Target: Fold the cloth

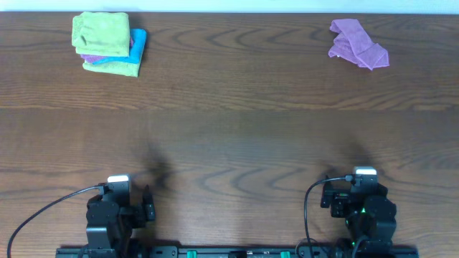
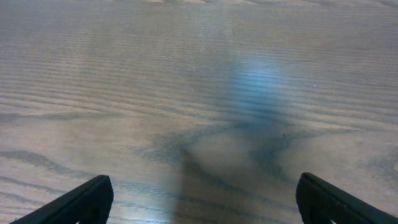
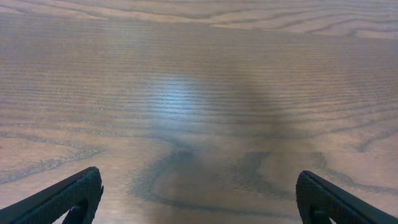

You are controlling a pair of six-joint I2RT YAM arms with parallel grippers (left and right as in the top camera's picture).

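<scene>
A crumpled purple cloth (image 1: 358,44) lies at the far right of the wooden table (image 1: 237,136) in the overhead view. My left gripper (image 1: 149,208) rests at the near left edge, open and empty; its two dark fingertips (image 2: 202,190) frame bare wood in the left wrist view. My right gripper (image 1: 331,201) rests at the near right edge, open and empty; its fingertips (image 3: 199,186) also frame bare wood. Both grippers are far from the purple cloth, which shows in neither wrist view.
A stack of folded cloths (image 1: 107,43), green on top with blue, purple and green below, sits at the far left. A black rail (image 1: 237,252) runs along the near edge between the arm bases.
</scene>
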